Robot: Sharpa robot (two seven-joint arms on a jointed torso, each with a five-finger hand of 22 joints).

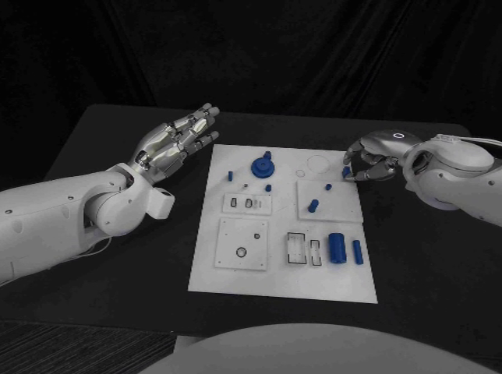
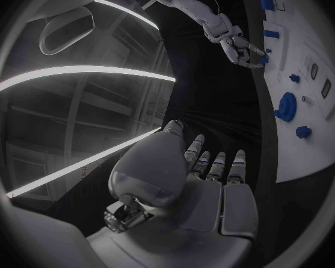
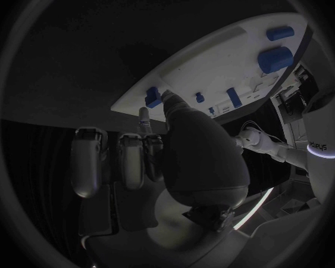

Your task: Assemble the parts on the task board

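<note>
Right hand (image 1: pixel 369 160), upper right of the frame, fingers curled at the task board's (image 1: pixel 283 284) far right edge, thumb and fingertip meeting on a small blue part (image 1: pixel 348 169); whether the part is pinched cannot be told. Left hand (image 1: pixel 178 140), upper left, flat and spread, holding nothing, beside the board. Remaining parts, including the blue gear (image 1: pixel 263 166), lie mid-frame. Risk: a shallow edge pinch may let the part slip off the board onto the table (image 1: pixel 431 257)
</note>
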